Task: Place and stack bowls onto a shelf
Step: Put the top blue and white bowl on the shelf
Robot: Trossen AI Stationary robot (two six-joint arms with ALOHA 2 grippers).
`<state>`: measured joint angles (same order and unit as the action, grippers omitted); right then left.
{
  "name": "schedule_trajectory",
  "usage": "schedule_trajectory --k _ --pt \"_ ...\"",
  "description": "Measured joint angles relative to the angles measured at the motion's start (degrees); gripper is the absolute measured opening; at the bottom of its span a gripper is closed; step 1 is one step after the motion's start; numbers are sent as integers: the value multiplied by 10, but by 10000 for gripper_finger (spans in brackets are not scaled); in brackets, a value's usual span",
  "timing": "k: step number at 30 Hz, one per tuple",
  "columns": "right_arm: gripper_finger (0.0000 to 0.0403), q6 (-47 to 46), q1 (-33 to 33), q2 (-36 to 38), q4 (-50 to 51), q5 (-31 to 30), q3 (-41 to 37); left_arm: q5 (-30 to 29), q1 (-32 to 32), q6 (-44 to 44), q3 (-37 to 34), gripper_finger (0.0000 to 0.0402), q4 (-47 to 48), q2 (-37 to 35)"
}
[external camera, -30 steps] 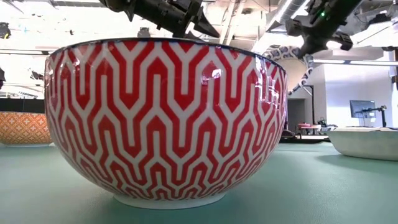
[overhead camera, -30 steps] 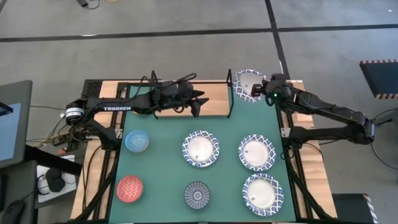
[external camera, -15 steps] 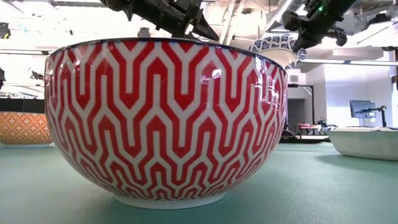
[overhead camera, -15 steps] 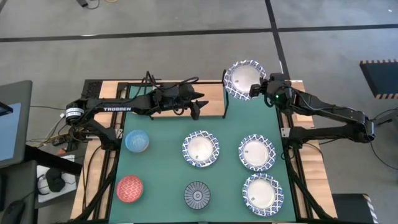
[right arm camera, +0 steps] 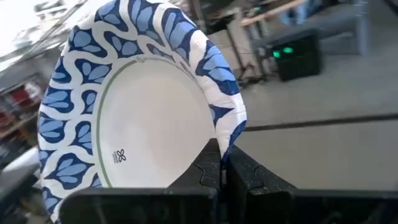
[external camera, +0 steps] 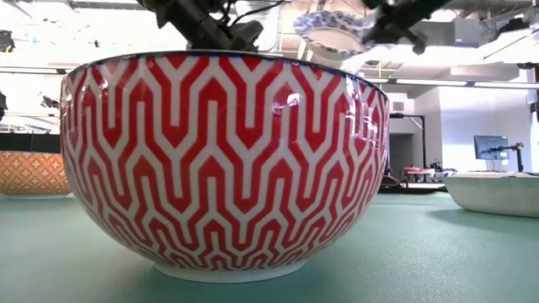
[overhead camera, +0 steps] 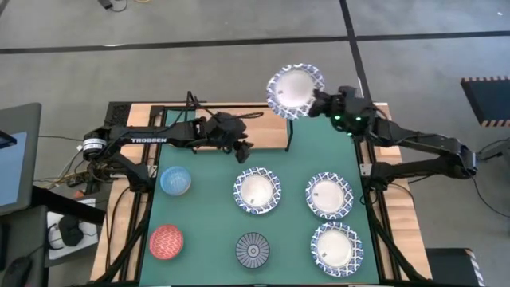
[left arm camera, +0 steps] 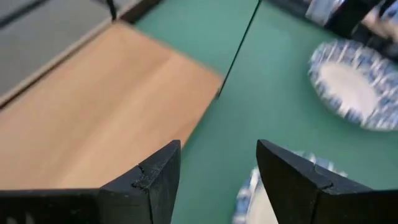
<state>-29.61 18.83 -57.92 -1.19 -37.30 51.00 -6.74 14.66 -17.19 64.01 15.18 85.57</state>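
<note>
Aloft, round glossy blue-rimmed white bowl (overhead camera: 295, 89) in right claw (overhead camera: 319, 101).

A green mat (overhead camera: 207, 231) covers the middle of the table (overhead camera: 402, 223), whose light-wood top shows along its sides. Grey floor (overhead camera: 239, 48) crossed by dark lines surrounds the table. A black-and-orange striped marker (overhead camera: 484, 100) lies on the floor at the far right. A dark screen (overhead camera: 16, 159) stands at the left edge, with cables (overhead camera: 68, 175) beside it. In the low view, a monitor (external camera: 493, 147) stands in the room behind.
</note>
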Motion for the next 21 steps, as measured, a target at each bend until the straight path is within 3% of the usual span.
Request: schedule_trajectory --k 6,10,21 --pt "24 3 -3 -129 -13 68 19 -1 4 -5 0 195 105 0" --pt "24 31 -8 -214 -2 78 57 0 5 -19 0 195 154 -1" --pt "24 126 45 -406 157 102 213 -15 5 -47 0 195 224 -4"
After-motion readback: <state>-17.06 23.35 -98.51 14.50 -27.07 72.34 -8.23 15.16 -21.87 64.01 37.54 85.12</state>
